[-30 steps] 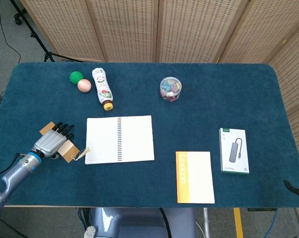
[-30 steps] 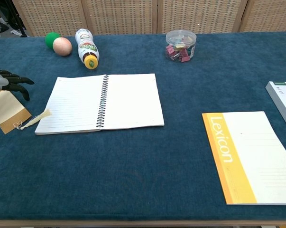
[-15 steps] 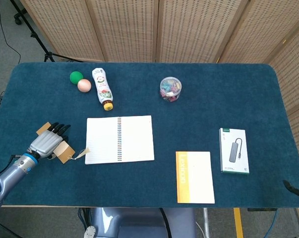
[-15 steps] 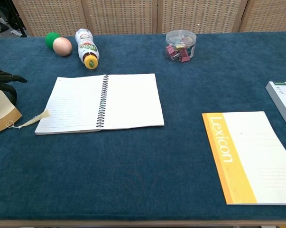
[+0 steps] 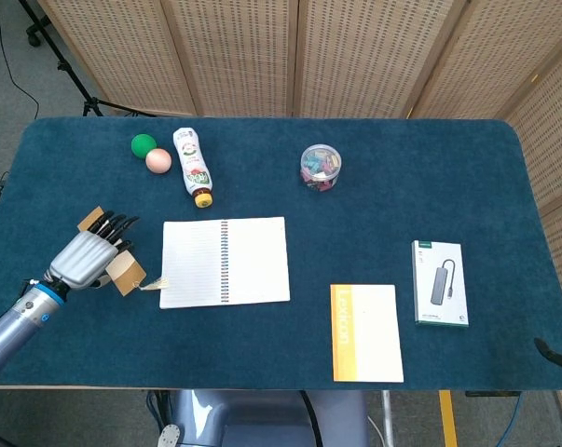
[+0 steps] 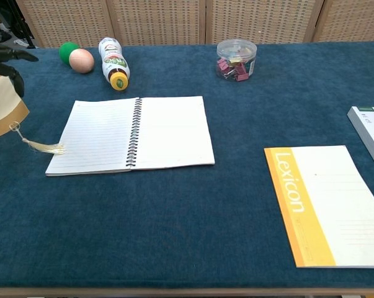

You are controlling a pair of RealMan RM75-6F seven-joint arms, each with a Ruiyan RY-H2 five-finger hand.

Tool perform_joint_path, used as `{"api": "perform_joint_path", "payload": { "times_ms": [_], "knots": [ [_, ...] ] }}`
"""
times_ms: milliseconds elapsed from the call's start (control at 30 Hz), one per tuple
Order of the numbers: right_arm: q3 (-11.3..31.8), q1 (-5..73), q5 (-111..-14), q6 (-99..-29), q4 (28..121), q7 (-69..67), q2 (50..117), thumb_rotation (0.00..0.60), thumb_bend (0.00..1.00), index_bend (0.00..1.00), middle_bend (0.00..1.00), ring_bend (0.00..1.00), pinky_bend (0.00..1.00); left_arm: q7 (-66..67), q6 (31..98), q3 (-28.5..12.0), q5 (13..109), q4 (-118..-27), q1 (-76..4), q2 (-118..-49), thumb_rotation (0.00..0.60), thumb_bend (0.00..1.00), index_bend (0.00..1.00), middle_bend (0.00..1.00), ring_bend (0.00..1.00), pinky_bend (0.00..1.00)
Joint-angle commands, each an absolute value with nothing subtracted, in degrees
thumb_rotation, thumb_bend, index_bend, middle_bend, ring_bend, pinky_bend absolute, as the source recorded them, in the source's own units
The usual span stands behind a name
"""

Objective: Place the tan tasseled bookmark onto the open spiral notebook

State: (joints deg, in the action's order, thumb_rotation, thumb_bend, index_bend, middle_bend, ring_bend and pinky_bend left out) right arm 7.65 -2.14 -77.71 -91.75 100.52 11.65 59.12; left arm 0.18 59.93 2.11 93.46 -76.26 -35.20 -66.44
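Gripping the bookmark (image 6: 4, 105), the left hand (image 5: 83, 258) has lifted it (tassel (image 6: 44, 147) trailing) beside the notebook (image 5: 225, 262)

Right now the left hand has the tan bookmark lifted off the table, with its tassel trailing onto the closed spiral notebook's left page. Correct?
Not quite: the spiral notebook lies open, as the chest view shows. The left hand does hold the tan bookmark lifted, tassel touching the left page's edge.
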Motion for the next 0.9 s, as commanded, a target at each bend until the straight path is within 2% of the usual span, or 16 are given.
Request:
{"api": "perform_joint_path", "payload": {
  "times_ms": [33, 333, 567, 700, 767, 900],
  "knots": [
    [7.7, -2.2, -77.7, -91.7, 100.6, 11.4, 59.0, 0.600, 0.00, 0.00, 0.00, 0.00, 0.00, 4.5, 64.2, 1.2, 97.4, -84.3, -35.4, -61.4, 0.600, 0.43, 0.54, 0.00, 0.00, 0.00],
    [7.8, -2.3, -77.4, -91.9, 100.9, 10.8, 58.5, 0.600, 0.00, 0.00, 0.00, 0.00, 0.00, 10.5, 63.5, 0.1, 102.0, -96.3, -38.2, -59.0, 0.600, 0.43, 0.55, 0.00, 0.00, 0.00],
    [8.0, -1.9, -76.5, -91.0, 100.3, 11.1, 58.8, 0.600, 0.00, 0.00, 0.00, 0.00, 0.00, 15.1, 58.8, -1.7, 101.6, -98.4, -41.5, -62.9, 0.600, 0.42, 0.55, 0.00, 0.00, 0.00],
    [8.2, -1.5, -75.1, -89.8, 99.5, 11.7, 59.3, 0.600, 0.00, 0.00, 0.00, 0.00, 0.00, 18.7, 51.9, -3.4, 99.5, -94.8, -45.7, -69.6, 0.600, 0.41, 0.55, 0.00, 0.00, 0.00],
    [8.7, -1.2, -73.8, -89.3, 98.8, 11.9, 59.6, 0.600, 0.00, 0.00, 0.00, 0.00, 0.00, 19.5, 47.8, -3.7, 100.0, -89.7, -49.2, -74.9, 0.600, 0.40, 0.55, 0.00, 0.00, 0.00],
    [9.7, -0.8, -71.3, -88.5, 97.6, 12.0, 59.8, 0.600, 0.00, 0.00, 0.00, 0.00, 0.00, 13.3, 47.8, -2.5, 104.9, -79.4, -54.0, -81.6, 0.600, 0.39, 0.55, 0.00, 0.00, 0.00]
  ]
}}
